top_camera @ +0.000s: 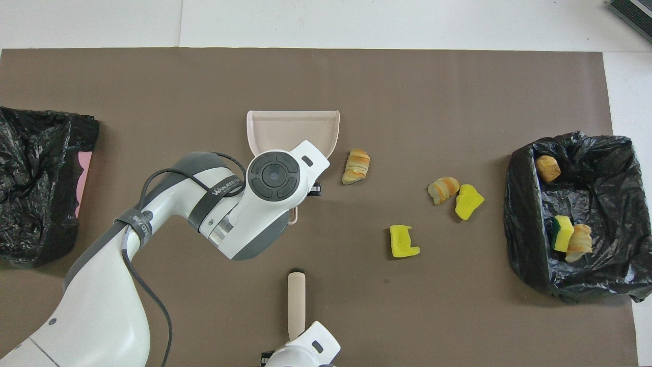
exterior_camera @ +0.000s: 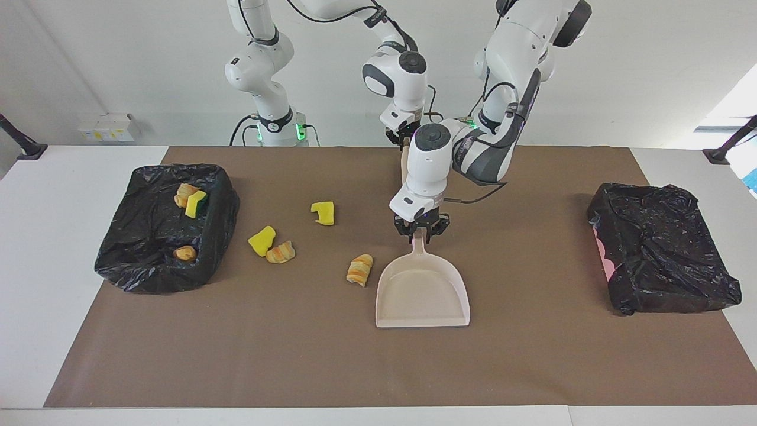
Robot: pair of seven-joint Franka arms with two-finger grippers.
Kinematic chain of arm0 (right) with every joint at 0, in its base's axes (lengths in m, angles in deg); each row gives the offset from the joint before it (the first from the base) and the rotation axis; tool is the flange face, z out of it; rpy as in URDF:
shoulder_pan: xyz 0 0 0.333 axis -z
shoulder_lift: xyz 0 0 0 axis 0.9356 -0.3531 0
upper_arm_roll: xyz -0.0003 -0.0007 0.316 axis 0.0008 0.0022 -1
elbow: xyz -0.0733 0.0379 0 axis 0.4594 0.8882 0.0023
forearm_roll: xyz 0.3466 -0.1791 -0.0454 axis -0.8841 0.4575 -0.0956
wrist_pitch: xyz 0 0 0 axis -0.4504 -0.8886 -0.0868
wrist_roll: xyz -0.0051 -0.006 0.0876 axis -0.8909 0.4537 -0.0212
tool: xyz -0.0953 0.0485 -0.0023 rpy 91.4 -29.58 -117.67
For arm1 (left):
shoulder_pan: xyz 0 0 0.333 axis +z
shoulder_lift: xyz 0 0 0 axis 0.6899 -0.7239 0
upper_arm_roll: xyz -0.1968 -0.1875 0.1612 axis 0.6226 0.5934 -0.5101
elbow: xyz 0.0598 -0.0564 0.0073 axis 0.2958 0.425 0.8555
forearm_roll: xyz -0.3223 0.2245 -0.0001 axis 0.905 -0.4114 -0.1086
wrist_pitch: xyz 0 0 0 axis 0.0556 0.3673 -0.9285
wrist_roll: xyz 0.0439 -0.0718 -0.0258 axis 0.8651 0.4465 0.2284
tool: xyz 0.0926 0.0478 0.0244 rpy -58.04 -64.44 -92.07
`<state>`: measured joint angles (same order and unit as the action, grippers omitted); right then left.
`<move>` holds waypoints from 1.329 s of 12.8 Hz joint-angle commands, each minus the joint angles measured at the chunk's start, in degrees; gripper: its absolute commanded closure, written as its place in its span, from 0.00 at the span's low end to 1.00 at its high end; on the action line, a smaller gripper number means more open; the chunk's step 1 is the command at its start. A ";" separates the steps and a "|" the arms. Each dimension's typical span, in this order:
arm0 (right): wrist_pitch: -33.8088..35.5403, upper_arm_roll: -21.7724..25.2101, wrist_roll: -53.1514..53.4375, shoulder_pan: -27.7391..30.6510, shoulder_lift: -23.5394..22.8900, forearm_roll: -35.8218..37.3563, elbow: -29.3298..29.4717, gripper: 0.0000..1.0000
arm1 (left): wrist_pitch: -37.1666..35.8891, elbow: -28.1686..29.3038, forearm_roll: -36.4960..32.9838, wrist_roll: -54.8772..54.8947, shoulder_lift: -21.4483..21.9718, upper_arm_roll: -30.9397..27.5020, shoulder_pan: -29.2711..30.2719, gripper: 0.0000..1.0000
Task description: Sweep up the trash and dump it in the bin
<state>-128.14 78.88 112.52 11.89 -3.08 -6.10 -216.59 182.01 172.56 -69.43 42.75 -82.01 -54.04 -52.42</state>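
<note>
The right arm grips its tool and the left is closing on its own while four pieces of trash lie loose on the brown mat (exterior_camera: 532,367).

The left gripper (exterior_camera: 420,232) is closing on the dustpan (exterior_camera: 423,293) handle; the pan lies flat, its long axis running away from the robots, handle toward them and open mouth pointing away. The right gripper (exterior_camera: 404,137) is clamped on the end of the brush (top_camera: 296,300) nearest the robots, and the brush head also points away from them, in line with the pan. A striped croissant (exterior_camera: 360,269) lies just beside the pan, toward the right arm's end. Farther that way sit a yellow sponge chunk (exterior_camera: 323,213), then a second sponge chunk (exterior_camera: 261,241) touching a second croissant (exterior_camera: 280,252). Three more pieces rest in the open bin (exterior_camera: 148,278) at the right arm's end. A closed black bag (exterior_camera: 662,254) sits at the left arm's end.
</note>
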 commanded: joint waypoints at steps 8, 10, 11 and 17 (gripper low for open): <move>3.05 -0.11 1.62 -0.23 0.13 -1.25 1.93 0.57 | -7.78 -0.15 -0.93 20.74 6.76 -0.75 2.72 1.00; 4.71 -0.11 1.62 -0.76 0.39 -1.25 1.93 0.57 | -11.30 -0.15 -0.67 31.36 8.08 -0.75 4.39 1.00; 5.50 -0.11 1.71 -0.84 0.48 -1.16 1.93 0.59 | -12.45 -0.15 -0.58 38.21 8.26 -0.75 4.92 1.00; 11.91 0.41 1.45 1.86 5.13 -1.34 2.80 1.00 | -15.35 -0.15 1.35 66.10 8.35 -1.10 8.53 1.00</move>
<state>-120.22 79.25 112.76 11.56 -1.45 -6.19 -214.20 167.86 171.84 -69.45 101.26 -74.84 -55.26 -45.50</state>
